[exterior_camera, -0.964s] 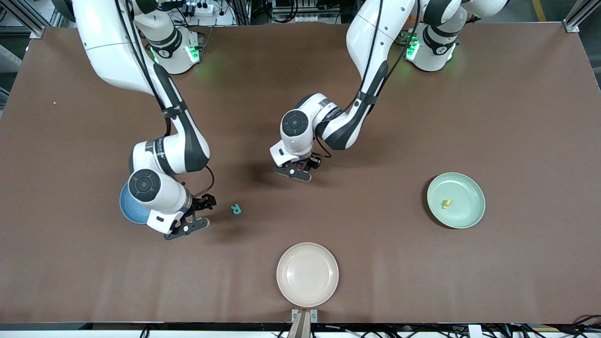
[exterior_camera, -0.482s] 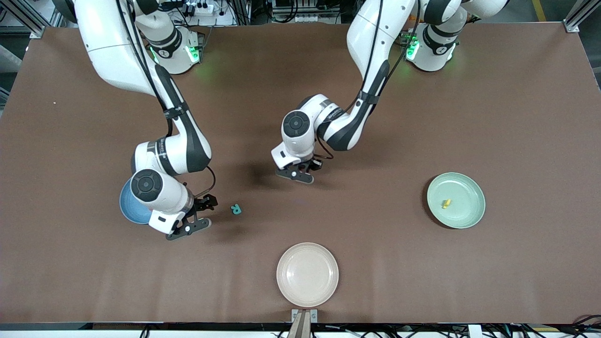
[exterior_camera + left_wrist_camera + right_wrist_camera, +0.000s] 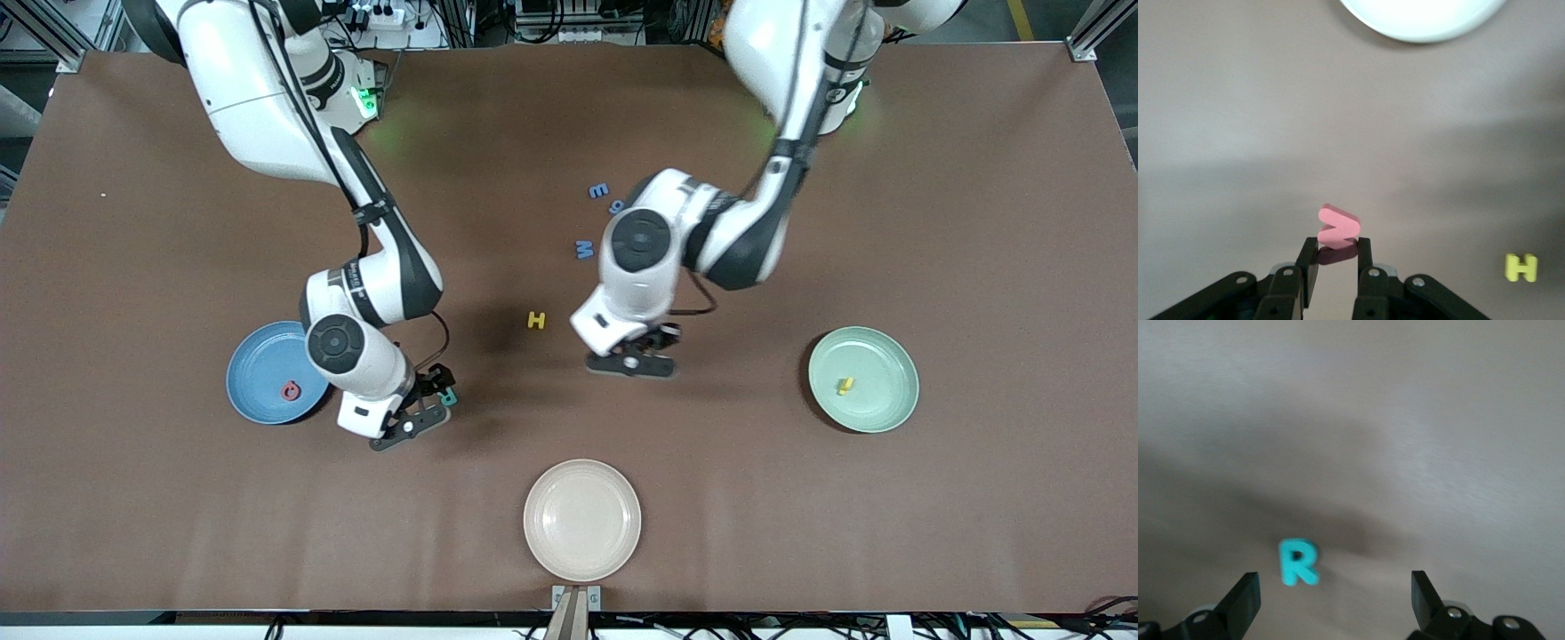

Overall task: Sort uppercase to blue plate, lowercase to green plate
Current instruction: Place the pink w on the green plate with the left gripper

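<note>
My left gripper [image 3: 1336, 248] is shut on the red w [image 3: 1338, 225], pinched at the fingertips; in the front view this gripper [image 3: 642, 349] hangs over the table beside the yellow H [image 3: 535, 320]. My right gripper [image 3: 425, 404] is open, low over the teal R [image 3: 1298, 562], which lies between its spread fingers. The blue plate [image 3: 253, 369] holds the red Q [image 3: 290, 389]. The green plate [image 3: 880, 400] holds a thin yellow letter [image 3: 845, 385]. Blue M [image 3: 584, 250], blue g [image 3: 615, 206] and the blue E-like letter [image 3: 598, 190] lie near the table's middle.
A cream plate [image 3: 581, 520] sits by the table edge nearest the front camera, and its rim [image 3: 1421, 17] shows in the left wrist view. The left arm's wrist hangs beside the blue letters.
The left gripper rose and shifted toward the green plate, uncovering the H and the blue letters. The right gripper moved off the blue plate to the R, baring the Q.
</note>
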Controlling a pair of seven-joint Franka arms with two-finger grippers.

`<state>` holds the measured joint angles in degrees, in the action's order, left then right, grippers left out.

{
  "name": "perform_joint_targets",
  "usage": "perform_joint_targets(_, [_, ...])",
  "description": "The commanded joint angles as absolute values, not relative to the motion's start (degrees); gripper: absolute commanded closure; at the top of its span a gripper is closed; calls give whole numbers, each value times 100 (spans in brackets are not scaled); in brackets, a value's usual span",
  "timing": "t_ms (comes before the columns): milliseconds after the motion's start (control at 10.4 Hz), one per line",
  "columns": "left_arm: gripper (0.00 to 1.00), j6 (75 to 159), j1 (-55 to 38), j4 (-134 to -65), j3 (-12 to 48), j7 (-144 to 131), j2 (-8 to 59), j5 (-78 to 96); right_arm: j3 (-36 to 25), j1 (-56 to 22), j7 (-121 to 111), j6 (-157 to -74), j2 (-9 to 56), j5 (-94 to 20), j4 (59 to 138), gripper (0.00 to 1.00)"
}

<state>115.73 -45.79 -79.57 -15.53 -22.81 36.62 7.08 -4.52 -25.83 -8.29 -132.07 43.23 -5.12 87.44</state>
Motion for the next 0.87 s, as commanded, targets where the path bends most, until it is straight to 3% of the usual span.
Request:
perform_joint_targets(0, [100, 11121, -3617, -8139, -1485, -1044, 3209, 774, -475, -2707, -809, -13368, 4552, -606, 8543, 0])
perform_joint_targets(289, [100, 10723, -2201, -8278, -1459, 987, 3067, 773, -475, -2751, -817, -13517, 4675, -606, 8543, 0])
perform_joint_targets(578, [100, 10889, -1328, -8788, -1450, 2056, 3391, 791, -475, -2777, -826, -13526, 4702, -598, 8578, 0])
perform_joint_targets(675, [76, 10933, -1292, -8824, -1459, 2057, 3549, 791, -475, -2777, -826, -13518, 4702, -589, 8604, 0])
perform_joint_targets(771, [9, 11038, -1248, -8798, -1450, 2057, 3673, 800, -475, -2760, -844, -13518, 4711, -589, 8613, 0])
